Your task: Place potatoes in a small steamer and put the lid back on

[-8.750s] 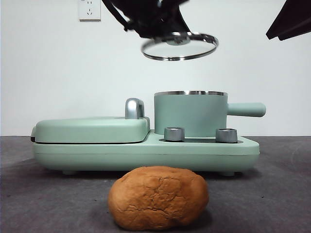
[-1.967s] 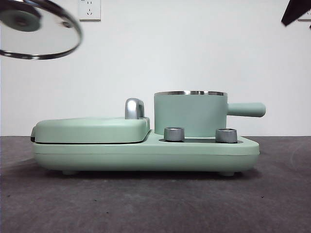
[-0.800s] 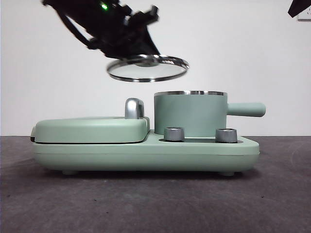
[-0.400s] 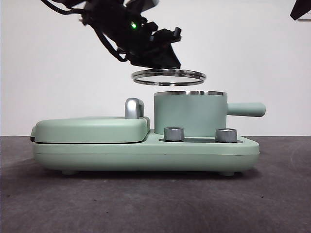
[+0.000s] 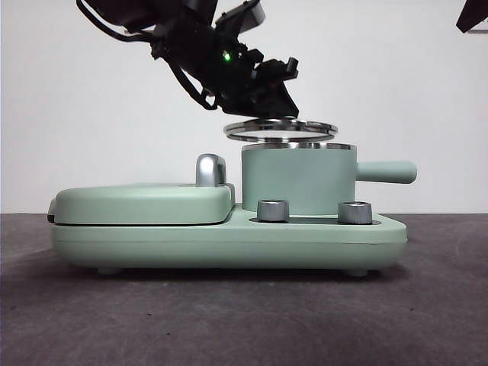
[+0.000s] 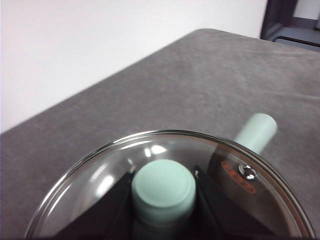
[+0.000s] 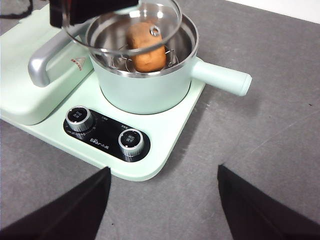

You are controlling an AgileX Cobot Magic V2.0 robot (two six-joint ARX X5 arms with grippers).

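In the front view, the left gripper (image 5: pixel 268 107) enters from 11 o'clock as a large dark mass and holds the lid (image 5: pixel 280 130) just above the small steamer (image 5: pixel 299 179); the lid hangs nearly level, offset slightly toward 9 o'clock of the steel rim, with a thin gap visible between lid and rim. The steamer sits on the green cooker base (image 5: pixel 229 240), its side handle pointing to 3 o'clock; the flat griddle cover (image 5: pixel 141 203) and its chrome handle (image 5: pixel 211 170) lie at 9 o'clock of the pot, near the lid's edge. Two knobs (image 5: pixel 274 210) stand in front of the pot. The right arm appears only as a black tip at the top corner at 1 o'clock. In the left wrist view, the left gripper (image 6: pixel 163 200) has both jaws closed against the mint-green knob of the lid (image 6: pixel 150 150); the steamer's handle (image 6: pixel 256 132) shows through beyond the glass, and bare grey table (image 6: pixel 190 85) surrounds it. In the right wrist view, the right gripper (image 7: pixel 162 210) hangs with jaws spread wide and nothing between them, well apart from the cooker. The potato (image 7: pixel 146 47) rests inside the steamer (image 7: pixel 150 90), seen through the lid (image 7: pixel 125 25); open table lies around the handle side.
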